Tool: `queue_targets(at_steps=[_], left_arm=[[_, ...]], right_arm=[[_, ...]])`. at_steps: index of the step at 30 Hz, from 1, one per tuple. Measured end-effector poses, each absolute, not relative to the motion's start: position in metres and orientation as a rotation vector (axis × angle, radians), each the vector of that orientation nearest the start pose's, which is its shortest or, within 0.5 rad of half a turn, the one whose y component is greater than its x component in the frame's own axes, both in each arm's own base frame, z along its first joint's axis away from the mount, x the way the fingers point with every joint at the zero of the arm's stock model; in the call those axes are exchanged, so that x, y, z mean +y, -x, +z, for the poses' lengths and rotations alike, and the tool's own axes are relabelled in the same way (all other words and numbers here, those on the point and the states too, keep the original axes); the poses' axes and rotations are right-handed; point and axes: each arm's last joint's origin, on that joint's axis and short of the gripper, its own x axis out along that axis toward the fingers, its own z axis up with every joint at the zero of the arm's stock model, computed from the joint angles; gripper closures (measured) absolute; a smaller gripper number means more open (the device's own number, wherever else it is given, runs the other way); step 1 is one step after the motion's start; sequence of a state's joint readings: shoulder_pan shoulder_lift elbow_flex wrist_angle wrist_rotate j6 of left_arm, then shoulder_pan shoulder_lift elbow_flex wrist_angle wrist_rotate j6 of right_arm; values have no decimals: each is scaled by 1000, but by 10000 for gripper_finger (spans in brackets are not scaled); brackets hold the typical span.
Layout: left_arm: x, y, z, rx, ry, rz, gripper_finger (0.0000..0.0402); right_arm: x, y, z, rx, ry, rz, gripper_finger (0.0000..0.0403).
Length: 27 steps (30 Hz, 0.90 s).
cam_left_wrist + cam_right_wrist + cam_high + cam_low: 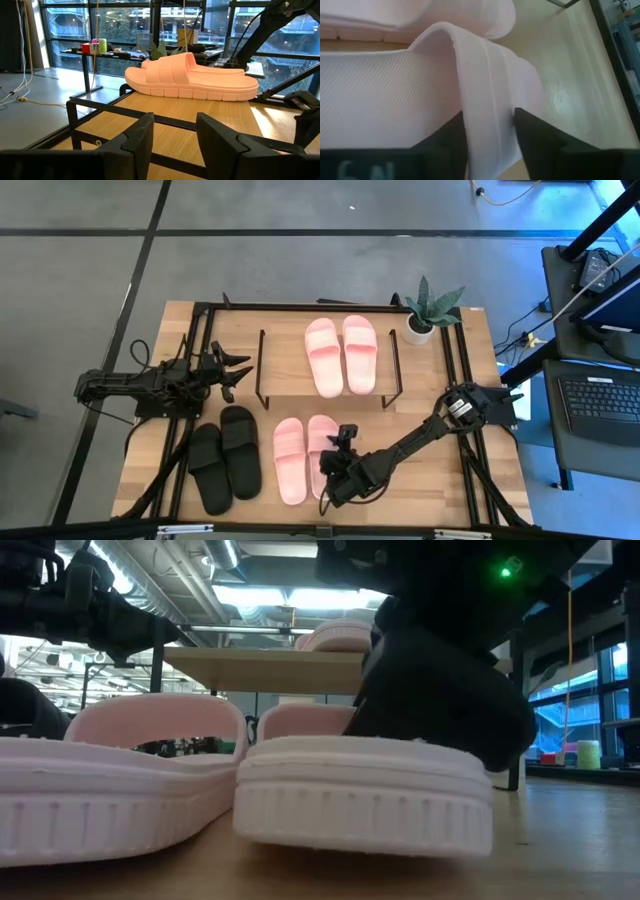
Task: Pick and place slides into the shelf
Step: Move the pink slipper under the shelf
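Observation:
One light pink pair of slides (340, 355) lies on the shelf's top board (290, 383). A second pink pair lies on the table in front of the shelf, beside the black pair (225, 458). My right gripper (333, 472) is low over the right slide of that near pair (322, 438), closing on its strap. This slide (365, 795) rests sole-down on the table next to its mate (110, 800). My left gripper (235, 370) hovers open at the shelf's left end, facing the slide on the board (192, 77). My right gripper is closing on the wide strap (487, 115) of the near pair's right slide at the strap's side, close to where it joins the sole. One finger (452, 137) stands inside over the ribbed footbed, the other (532, 137) outside. The fingers slant down from the table's right. The sole lies flat on the table.
A potted plant (430, 312) stands at the table's far right corner, next to the shelf. Black frame rails run along the table's left and right sides. The shelf's board has bare room left of the pink pair. A desk with a laptop stands off the table's right.

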State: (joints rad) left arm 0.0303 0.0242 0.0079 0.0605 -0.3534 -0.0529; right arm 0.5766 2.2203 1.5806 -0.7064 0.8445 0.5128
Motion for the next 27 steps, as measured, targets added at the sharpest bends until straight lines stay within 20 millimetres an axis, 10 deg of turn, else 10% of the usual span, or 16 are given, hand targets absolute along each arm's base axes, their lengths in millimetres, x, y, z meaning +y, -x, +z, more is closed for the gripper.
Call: queue_targets(at_steps=[8,27], left_arm=[[13,-96,170,-55,59,382,260],[13,-96,170,-54,57,383,260]], right_arm=[[215,-371,130,918,403,-493,385],[198,-317,131,926,597,-829,391]])
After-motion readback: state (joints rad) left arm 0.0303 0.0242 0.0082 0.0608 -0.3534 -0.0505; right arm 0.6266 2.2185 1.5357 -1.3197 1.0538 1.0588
